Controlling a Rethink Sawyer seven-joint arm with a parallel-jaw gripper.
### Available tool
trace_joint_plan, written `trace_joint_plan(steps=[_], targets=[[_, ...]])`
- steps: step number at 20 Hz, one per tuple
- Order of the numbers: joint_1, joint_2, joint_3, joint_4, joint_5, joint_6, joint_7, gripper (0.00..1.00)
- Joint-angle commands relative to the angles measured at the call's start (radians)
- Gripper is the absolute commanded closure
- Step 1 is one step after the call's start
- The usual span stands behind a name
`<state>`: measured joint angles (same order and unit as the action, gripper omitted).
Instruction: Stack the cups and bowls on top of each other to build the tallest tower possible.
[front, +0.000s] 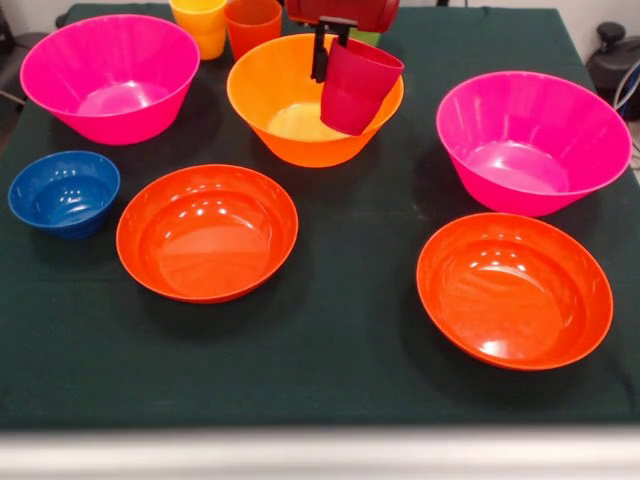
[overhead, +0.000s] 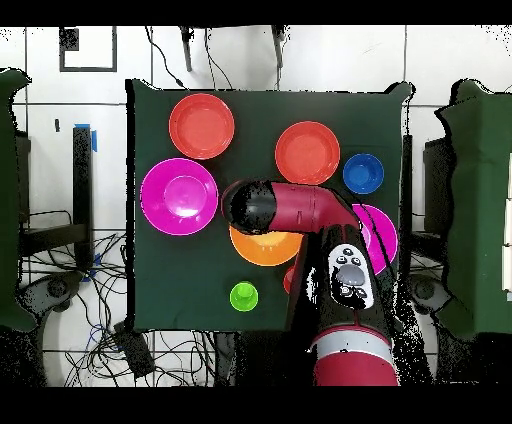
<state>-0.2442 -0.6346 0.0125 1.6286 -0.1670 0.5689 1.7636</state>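
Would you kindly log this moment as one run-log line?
gripper: shut on red cup | cup: tilted, over large orange bowl | tower: not started | blue bowl: on table

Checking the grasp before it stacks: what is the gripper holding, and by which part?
The gripper holds the red cup by its rim, tilted above the large orange bowl.

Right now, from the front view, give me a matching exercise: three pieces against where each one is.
1 red cup
2 blue bowl
3 yellow cup

A beside the orange cup, at the far edge
B in the gripper, tilted over the orange bowl
C standing beside a red-orange bowl

Pairs: 1-B, 2-C, 3-A
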Motion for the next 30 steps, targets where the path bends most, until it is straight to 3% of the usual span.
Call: trace_joint_plan(steps=[1, 18, 30], targets=[[0.017, 0.04, 0.054, 0.014, -0.077, 0.02, -0.011, 1.0], [0.024, 0.031, 0.051, 0.034, -0.102, 0.066, -0.041, 1.0], [0.017, 0.008, 0.052, 0.121, -0.135, 0.017, -0.035, 1.0]])
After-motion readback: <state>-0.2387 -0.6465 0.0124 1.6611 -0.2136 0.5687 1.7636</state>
